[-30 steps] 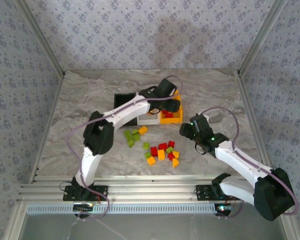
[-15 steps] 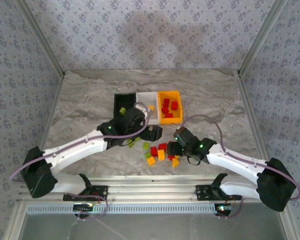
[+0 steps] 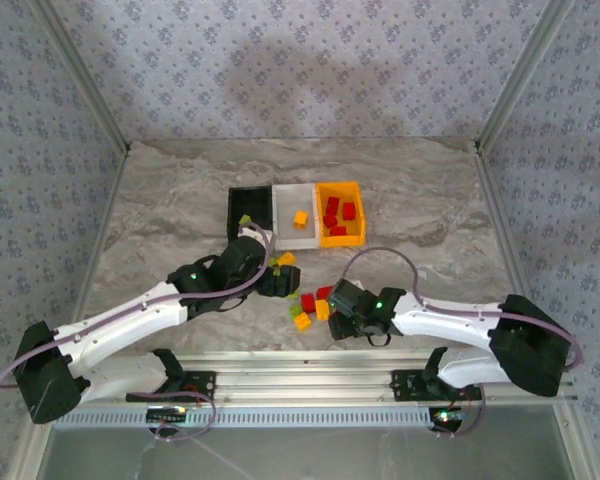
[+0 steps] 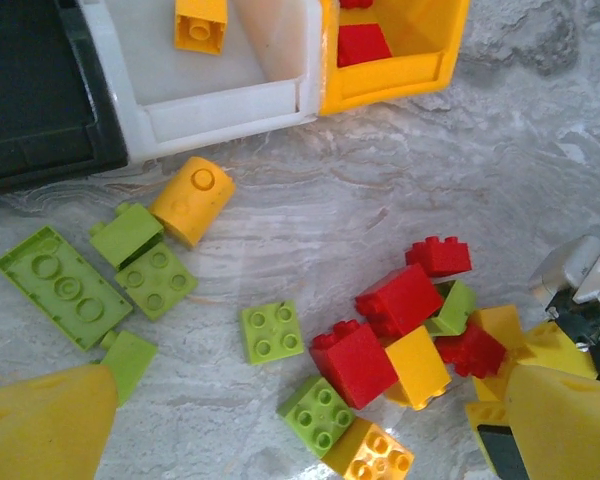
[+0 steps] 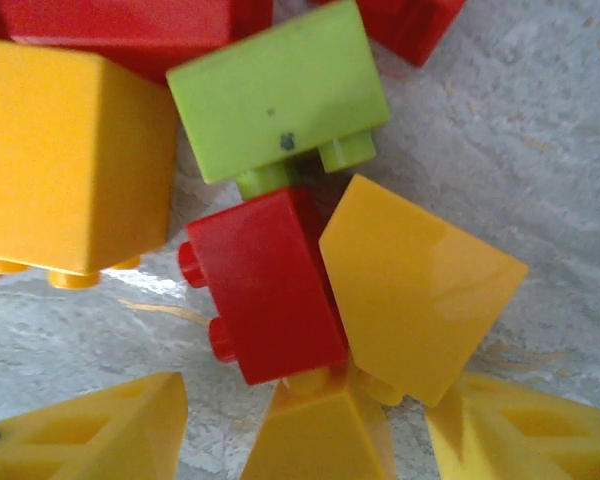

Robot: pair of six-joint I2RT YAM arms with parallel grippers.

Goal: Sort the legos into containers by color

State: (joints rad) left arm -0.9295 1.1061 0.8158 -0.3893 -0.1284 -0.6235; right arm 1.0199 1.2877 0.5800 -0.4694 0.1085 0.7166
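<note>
Legos (image 3: 315,300) lie loose in the middle of the counter (image 3: 160,200), toward its near edge. The containers (image 3: 288,200) stand in a row just beyond them, toward the far edge.

The left gripper (image 3: 278,282) hangs over the left end of the scatter with its fingers spread wide and nothing between them. Below it are a flat lime green plate (image 4: 50,285), three smaller green bricks (image 4: 156,280) and an orange-yellow cylinder (image 4: 192,200). It seems placed there to choose one of these.

The bins show the pairing in use. The black bin (image 4: 30,100) holds one lime green brick (image 3: 245,219). The white bin (image 4: 220,110) holds an orange-yellow brick (image 4: 201,22). The orange-yellow bin (image 4: 390,80) holds several red ones (image 4: 363,44).

The heap to the right is mixed and crowded, with red, green and orange-yellow pieces touching or leaning on each other. The pieces are small, glossy and hard-edged, with round studs on one face.

The right gripper (image 3: 330,308) sits low at the right end of this heap. Its fingers are partly spread around an orange-yellow piece next to a red brick (image 5: 270,285), which lies on its side with its studs pointing sideways. Another orange-yellow, sloped piece (image 5: 420,280) is pressed against that brick. The fingers do not visibly pinch either piece. I judge the orange-yellow piece between the fingers to be the target, and the sloped piece beside it could be dragged along.
</note>
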